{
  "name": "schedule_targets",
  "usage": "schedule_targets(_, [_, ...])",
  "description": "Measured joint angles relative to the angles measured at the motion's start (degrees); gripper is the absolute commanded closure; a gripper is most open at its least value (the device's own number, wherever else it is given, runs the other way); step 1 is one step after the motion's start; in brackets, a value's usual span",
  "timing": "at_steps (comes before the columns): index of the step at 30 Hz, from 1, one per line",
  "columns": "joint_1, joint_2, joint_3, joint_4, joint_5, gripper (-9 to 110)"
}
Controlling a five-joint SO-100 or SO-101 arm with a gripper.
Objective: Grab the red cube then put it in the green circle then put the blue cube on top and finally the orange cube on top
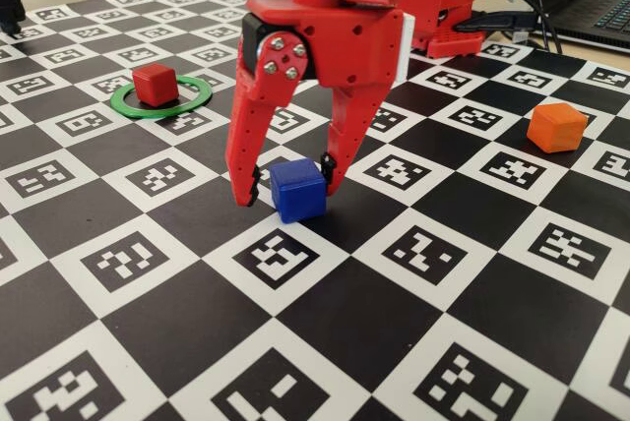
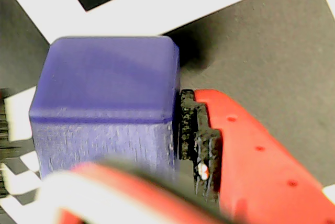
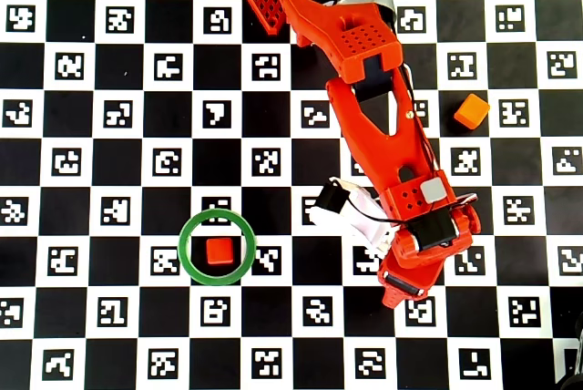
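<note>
The gripper (image 1: 287, 185) stands over the blue cube (image 1: 297, 190), fingers straddling it narrowly, one pad (image 2: 201, 143) touching its side; the cube sits flat on the checkered mat (image 1: 413, 342), no long axis; the red cube (image 3: 219, 250) rests inside the green circle (image 3: 189, 230); the orange cube (image 3: 471, 111) lies at two o'clock, well apart.

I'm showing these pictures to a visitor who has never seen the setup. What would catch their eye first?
Probably the red hand in the middle of the fixed view, its fingers straddling the blue cube on the checkered marker board. Next, the red cube inside the green circle at back left, and the orange cube alone at right.
</note>
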Motion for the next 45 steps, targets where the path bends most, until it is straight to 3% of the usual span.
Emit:
schedule_targets(4, [0.0, 0.0, 0.0, 0.0, 0.4, 93])
schedule_targets(17, [0.5, 0.4, 0.0, 3.2, -4.2, 95])
schedule_targets(45, [12.5, 21.0, 8.8, 14.2, -35.9, 97])
